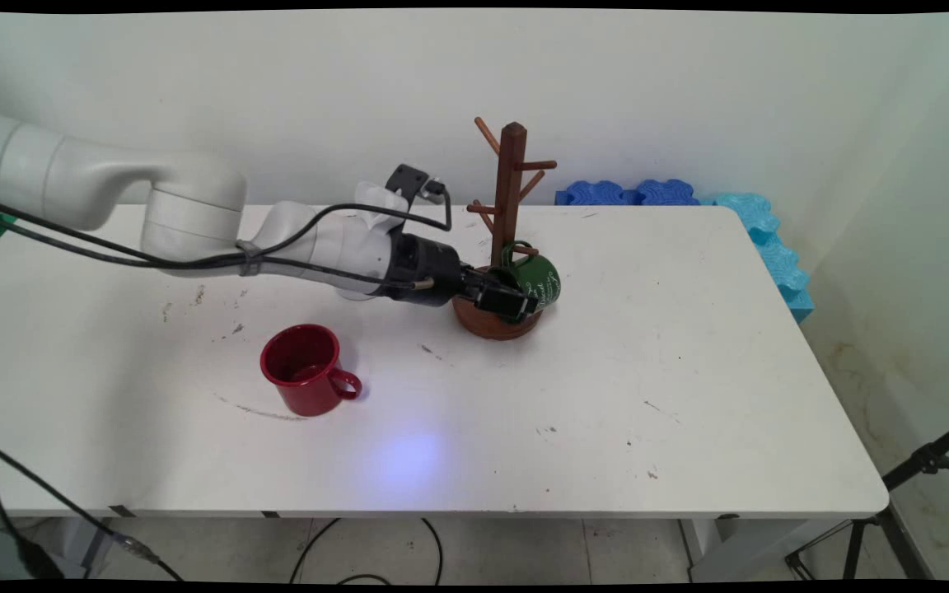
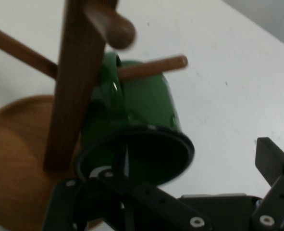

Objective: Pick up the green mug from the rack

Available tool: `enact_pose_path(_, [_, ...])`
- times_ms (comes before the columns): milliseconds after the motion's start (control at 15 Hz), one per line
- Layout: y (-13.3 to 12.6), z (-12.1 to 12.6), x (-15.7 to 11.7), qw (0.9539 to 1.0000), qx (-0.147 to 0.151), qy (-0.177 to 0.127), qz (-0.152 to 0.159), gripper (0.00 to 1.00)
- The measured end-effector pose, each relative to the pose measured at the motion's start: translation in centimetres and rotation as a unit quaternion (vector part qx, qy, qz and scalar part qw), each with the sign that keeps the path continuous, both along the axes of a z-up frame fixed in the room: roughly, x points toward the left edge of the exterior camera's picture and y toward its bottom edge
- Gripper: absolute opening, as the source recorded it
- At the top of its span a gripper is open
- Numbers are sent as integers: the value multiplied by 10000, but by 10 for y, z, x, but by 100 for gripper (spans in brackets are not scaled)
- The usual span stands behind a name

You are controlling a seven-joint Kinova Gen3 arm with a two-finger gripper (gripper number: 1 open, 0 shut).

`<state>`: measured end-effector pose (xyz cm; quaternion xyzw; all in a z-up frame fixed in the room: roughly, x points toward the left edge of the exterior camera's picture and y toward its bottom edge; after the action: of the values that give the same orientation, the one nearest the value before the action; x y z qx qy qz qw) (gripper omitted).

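A dark green mug (image 1: 537,281) hangs by its handle on a low peg of the brown wooden mug tree (image 1: 510,191), just above the tree's round base (image 1: 484,321). In the hand view the peg (image 2: 154,66) runs through the handle of the green mug (image 2: 146,103), whose mouth faces the camera. My gripper (image 1: 511,301) is right at the mug, low over the base. The gripper (image 2: 170,180) is open, its fingers spread wide to either side of the rim, with a clear gap on the right. A red mug (image 1: 306,369) stands upright on the table, front left of the tree.
The white table (image 1: 606,371) carries a few dark scuff marks. Blue foam blocks (image 1: 689,198) line the back right edge and corner. Black cables hang from the arm on the left. A tripod leg (image 1: 927,465) stands on the floor at the lower right.
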<state>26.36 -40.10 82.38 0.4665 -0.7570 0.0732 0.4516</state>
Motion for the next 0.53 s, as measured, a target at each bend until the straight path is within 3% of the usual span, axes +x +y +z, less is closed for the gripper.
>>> enact_pose_path(333, [0,-24,-14,9996,-143,194,138,100])
enact_pose_path(533, [6,-34,-25,9994,-175,302,57,100])
